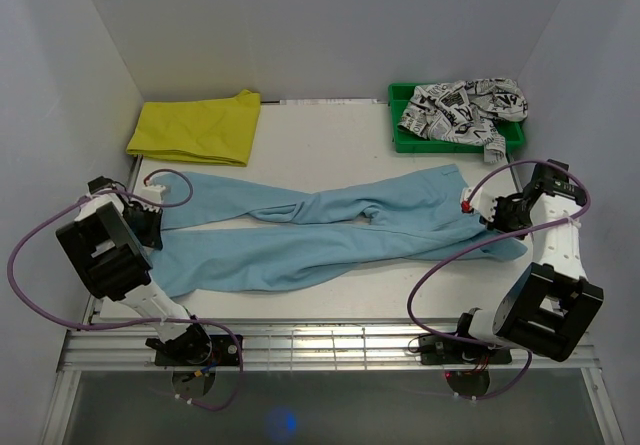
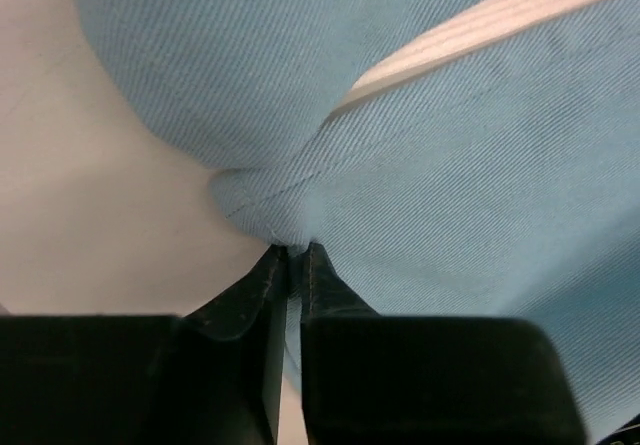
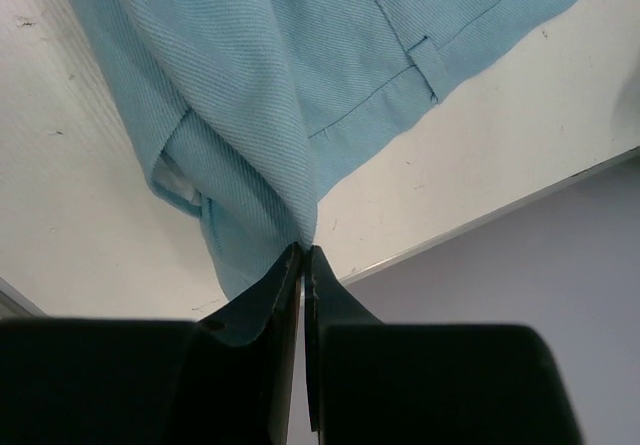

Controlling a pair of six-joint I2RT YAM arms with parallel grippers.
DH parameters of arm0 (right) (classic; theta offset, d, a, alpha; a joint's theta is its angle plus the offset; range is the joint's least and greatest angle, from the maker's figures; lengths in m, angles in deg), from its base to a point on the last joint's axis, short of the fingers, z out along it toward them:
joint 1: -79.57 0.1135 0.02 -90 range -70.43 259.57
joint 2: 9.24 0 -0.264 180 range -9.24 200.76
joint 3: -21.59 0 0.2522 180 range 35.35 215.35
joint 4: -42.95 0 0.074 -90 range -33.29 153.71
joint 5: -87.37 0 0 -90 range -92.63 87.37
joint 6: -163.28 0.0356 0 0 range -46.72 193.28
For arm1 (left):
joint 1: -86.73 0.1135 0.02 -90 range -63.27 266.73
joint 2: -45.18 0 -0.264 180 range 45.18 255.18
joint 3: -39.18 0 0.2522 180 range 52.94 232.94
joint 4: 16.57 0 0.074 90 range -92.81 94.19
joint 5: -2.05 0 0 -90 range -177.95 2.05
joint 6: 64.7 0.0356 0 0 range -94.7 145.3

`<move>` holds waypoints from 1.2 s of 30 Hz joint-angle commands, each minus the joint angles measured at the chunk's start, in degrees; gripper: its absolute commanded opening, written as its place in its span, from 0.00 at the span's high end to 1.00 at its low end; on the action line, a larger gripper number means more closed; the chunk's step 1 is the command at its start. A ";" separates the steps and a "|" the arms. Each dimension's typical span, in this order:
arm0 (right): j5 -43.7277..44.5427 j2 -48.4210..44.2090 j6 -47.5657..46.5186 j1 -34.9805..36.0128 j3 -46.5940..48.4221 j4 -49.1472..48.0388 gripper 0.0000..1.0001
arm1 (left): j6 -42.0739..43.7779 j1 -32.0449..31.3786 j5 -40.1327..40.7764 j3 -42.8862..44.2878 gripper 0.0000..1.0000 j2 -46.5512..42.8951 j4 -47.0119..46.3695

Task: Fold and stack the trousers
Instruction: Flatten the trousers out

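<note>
left gripper (image 2: 296, 255) pinching trousers (image 1: 330, 230) leg hem | right gripper (image 3: 303, 252) pinching waist end | both ends held, likely for folding

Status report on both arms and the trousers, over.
Left gripper shut on trousers, leg end. Right gripper shut on waist end. Not yet folded. Yellow garment apart.

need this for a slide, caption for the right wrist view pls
Right gripper shut on the waist end of the light blue trousers, white table beneath.
</note>
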State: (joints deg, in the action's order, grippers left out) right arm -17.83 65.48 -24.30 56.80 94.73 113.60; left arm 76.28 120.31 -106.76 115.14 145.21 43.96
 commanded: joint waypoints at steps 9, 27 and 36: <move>-5.18 -7.11 8.46 -1.05 9.00 -1.95 0.92 | -7.91 4.02 -15.02 7.93 1.00 -12.90 5.71; -12.49 -6.90 26.20 3.93 10.05 -21.02 0.92 | -22.50 6.16 -24.01 17.78 1.00 -13.99 -11.95; -1.42 13.60 28.94 15.90 13.22 -28.58 0.92 | -29.01 -8.09 -7.59 23.06 1.00 4.00 -20.39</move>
State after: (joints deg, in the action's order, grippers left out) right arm -23.19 74.75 2.30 70.51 105.02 89.60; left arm 50.21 114.69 -121.95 135.79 144.86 27.39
